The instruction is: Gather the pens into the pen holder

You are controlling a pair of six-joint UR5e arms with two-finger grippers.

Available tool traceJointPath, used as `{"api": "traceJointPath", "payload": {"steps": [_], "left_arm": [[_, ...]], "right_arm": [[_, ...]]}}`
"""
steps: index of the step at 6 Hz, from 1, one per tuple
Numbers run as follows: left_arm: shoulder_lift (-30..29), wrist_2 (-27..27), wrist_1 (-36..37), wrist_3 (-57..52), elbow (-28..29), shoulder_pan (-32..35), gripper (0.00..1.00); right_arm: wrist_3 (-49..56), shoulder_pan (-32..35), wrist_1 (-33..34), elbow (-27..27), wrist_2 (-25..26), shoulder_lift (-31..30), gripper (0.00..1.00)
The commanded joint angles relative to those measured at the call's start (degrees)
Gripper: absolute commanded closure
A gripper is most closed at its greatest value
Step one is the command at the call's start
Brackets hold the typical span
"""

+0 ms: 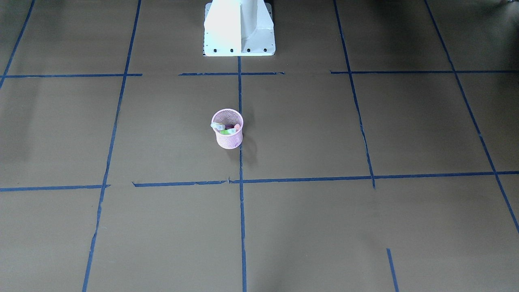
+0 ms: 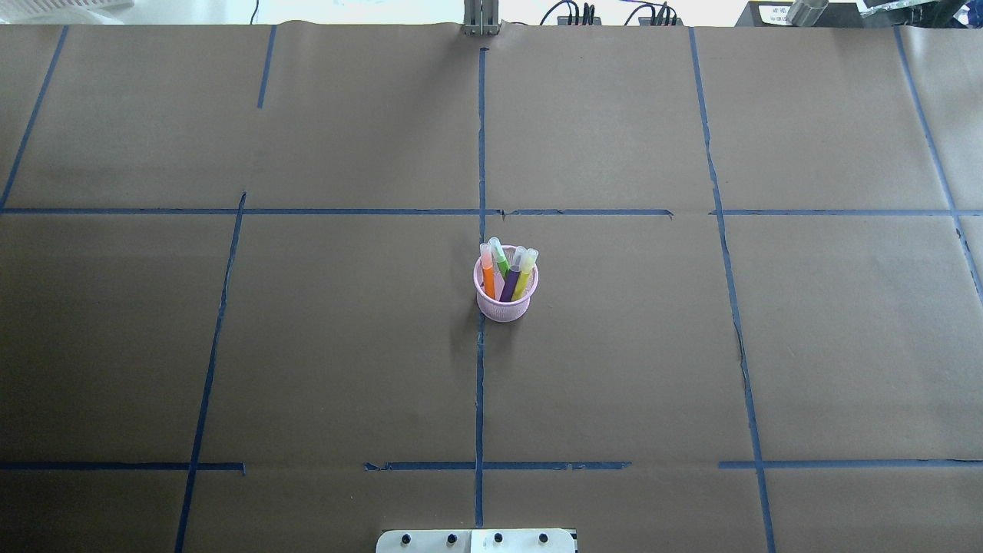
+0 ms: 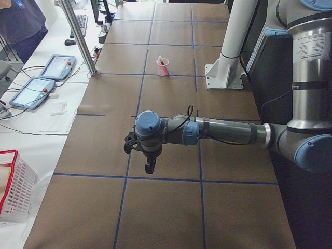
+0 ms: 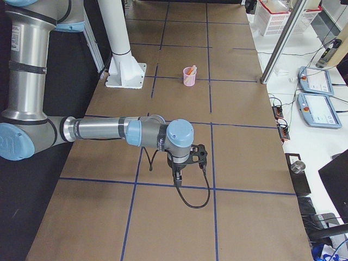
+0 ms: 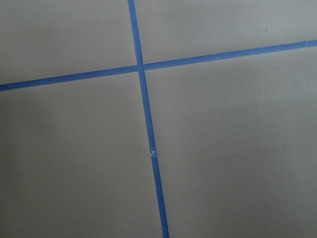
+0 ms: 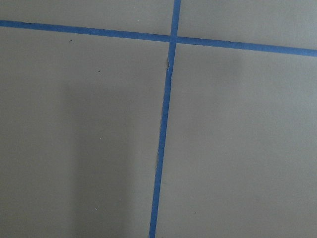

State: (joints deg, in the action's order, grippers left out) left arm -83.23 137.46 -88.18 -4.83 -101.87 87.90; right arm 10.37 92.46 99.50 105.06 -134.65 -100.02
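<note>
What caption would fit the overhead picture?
Bright pens stand together in the pink holder in the middle of the table with blue tape lines.

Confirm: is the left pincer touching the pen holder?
Apart. The exterior left view shows the left pincer hanging over the table, with a wide stretch of paper between it and the holder.

Silver-grey tubular arms (image 3: 228, 132) with blue joint caps (image 3: 148, 122), black cables (image 4: 196, 207), and a white bolted pedestal (image 1: 239, 32).

Pink mesh pen holder (image 2: 503, 309); orange, green, purple, seemingly yellow pens (image 2: 511, 284).
</note>
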Motion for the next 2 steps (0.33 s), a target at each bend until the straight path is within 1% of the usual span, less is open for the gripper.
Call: {"api": "traceJointPath", "payload": {"steps": [1, 2], "left_arm": [[0.0, 0.0, 0.0, 0.0, 0.0, 0.0, 0.0], [-0.1, 0.0, -0.1, 0.0, 0.0, 0.0, 0.0]], "right_arm": [[0.0, 0.0, 0.0, 0.1, 0.0, 0.0, 0.0], [0.0, 0.0, 0.0, 0.1, 0.0, 0.0, 0.0]]}}
